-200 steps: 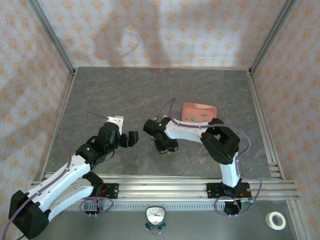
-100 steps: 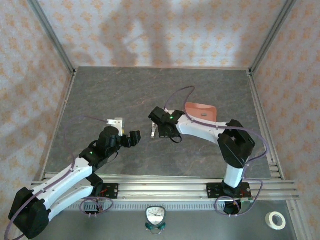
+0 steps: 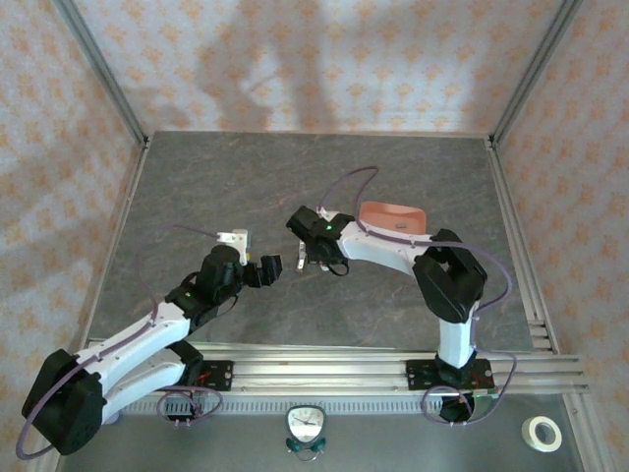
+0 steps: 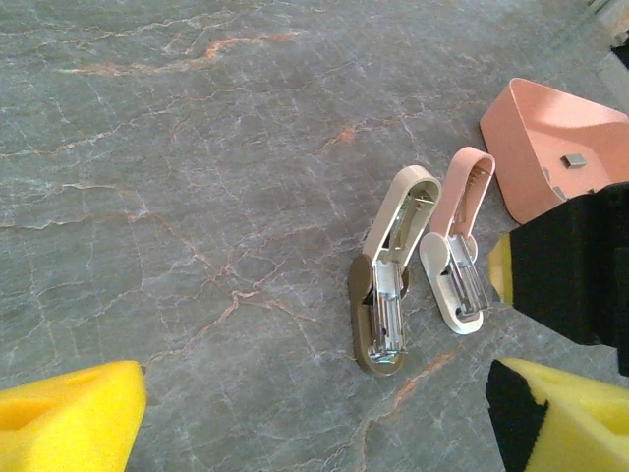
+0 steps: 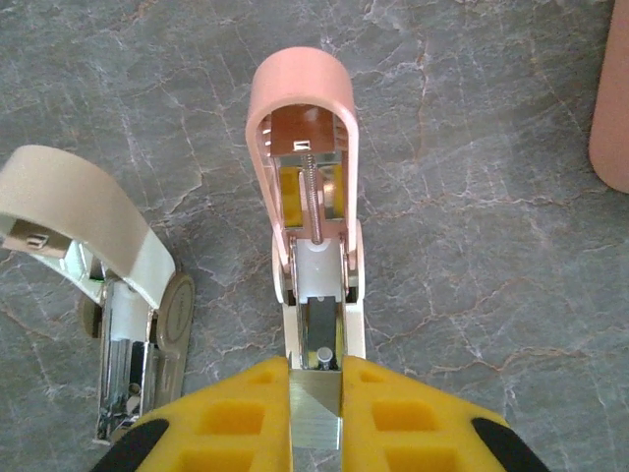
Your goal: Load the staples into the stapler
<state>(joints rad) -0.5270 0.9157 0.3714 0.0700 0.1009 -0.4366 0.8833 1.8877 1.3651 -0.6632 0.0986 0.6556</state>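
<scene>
Right claw (image 5: 314, 391) advanced; wrist view shows pinched staples (image 5: 314, 433) over stapler (image 5: 302, 103).

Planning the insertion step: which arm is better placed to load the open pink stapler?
Right. The right gripper is shut on a grey metal staple strip, lined up with the channel of the open pink plastic stapler. The left gripper stands open, empty and farther off.

Table top (image 4: 197, 147): grey veined stone look, matt. Pink stapler (image 5: 300, 98), beige stapler (image 4: 393, 211): smooth plastic shells, shiny metal channels noted. Tray (image 4: 536, 138): smooth matt plastic. Staple strip (image 5: 314, 425): bright metal. Pads (image 5: 403, 418): yellow foam.
</scene>
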